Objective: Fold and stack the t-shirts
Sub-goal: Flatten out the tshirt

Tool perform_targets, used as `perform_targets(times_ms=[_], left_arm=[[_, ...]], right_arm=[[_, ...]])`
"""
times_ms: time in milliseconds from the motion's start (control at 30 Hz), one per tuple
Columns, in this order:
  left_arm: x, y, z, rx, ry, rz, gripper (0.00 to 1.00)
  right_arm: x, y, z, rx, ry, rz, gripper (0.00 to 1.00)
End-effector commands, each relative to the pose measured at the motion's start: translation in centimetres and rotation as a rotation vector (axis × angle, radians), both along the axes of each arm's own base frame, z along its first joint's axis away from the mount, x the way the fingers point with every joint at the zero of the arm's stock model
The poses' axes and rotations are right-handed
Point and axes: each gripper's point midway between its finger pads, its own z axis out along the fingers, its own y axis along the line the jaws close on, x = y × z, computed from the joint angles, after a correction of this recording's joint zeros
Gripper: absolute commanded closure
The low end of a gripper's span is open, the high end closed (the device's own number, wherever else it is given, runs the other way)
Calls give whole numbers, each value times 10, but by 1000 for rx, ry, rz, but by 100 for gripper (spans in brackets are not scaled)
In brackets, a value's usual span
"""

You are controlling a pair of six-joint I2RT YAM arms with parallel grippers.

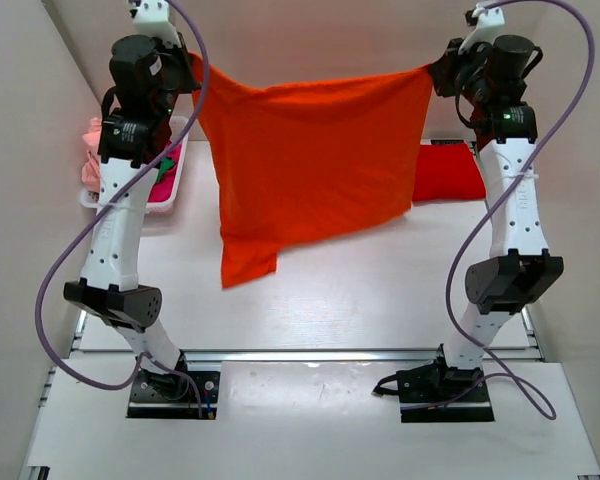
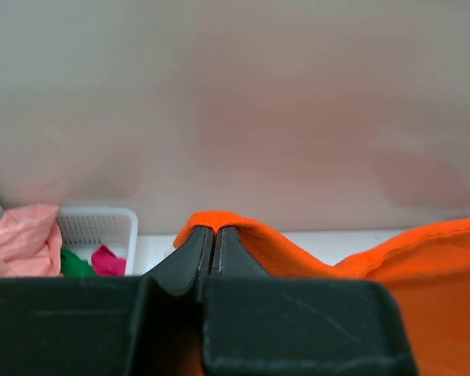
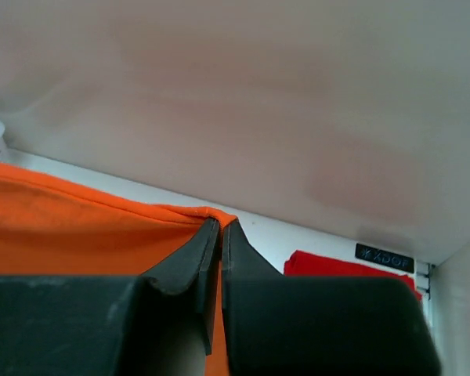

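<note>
1. Left gripper (image 2: 213,232) clamped on one top corner of orange t-shirt (image 1: 315,165).
2. Right gripper (image 3: 221,225) pinching the other corner tight; shirt hangs spread btwn both.
3. Red t-shirt (image 1: 448,172) lies on table (image 1: 380,285), down beside the Right gripper.

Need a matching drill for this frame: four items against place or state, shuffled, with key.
Things:
1. orange t-shirt
2. red t-shirt
3. pale pink t-shirt
4. white mesh basket

Places or states:
A. lying on the table beside the right arm
B. standing at the table's far left
C. hanging spread, pinched by left gripper and right gripper
D. heaped at the basket's left side

Pairs: 1-C, 2-A, 3-D, 4-B
</note>
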Motion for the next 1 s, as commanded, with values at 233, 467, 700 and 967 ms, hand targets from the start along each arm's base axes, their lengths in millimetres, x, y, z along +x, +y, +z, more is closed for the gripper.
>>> perform_targets(times_ms=[233, 467, 700, 967], left_arm=[[-104, 21, 121, -35, -320, 21, 100], [-145, 8, -35, -57, -40, -66, 100], [-234, -16, -223, -193, 337, -224, 100], [-267, -14, -280, -171, 489, -251, 100]], right_arm=[[-64, -24, 52, -49, -163, -60, 100], [-96, -31, -75, -20, 25, -62, 100], [-165, -14, -202, -44, 283, -56, 100], [-210, -22, -240, -13, 391, -82, 100]])
